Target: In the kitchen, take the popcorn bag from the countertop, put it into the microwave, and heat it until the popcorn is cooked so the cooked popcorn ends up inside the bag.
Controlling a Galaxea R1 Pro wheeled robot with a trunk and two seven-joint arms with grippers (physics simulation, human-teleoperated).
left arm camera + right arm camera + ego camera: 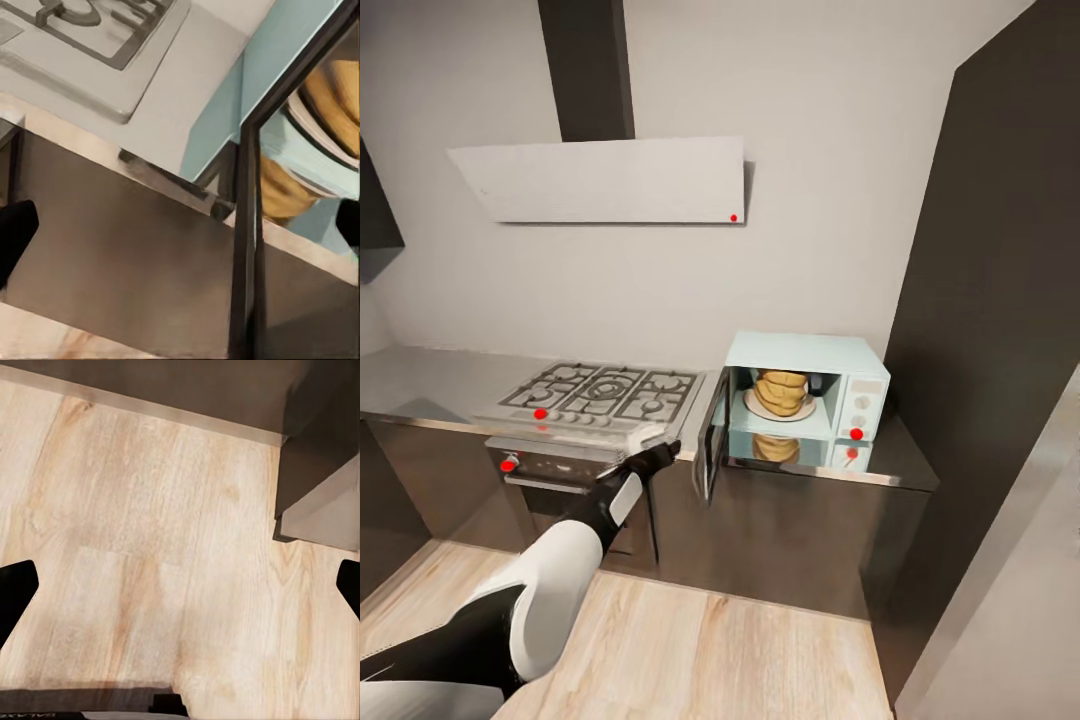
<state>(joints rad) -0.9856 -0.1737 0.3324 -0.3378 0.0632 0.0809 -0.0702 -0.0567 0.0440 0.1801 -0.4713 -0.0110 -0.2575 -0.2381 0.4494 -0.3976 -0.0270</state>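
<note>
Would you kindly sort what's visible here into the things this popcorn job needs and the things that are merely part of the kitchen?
Belonging to the job:
- microwave, door open
- popcorn bag, on the plate inside it
- countertop
- left tool, near the open door

Just there:
- gas hob
- oven beneath it
- extractor hood
- wooden floor

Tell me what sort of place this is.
A home kitchen, by the look of it: a steel gas hob set in a grey countertop, a range hood above it, and a mint-blue microwave with its door open.
</note>
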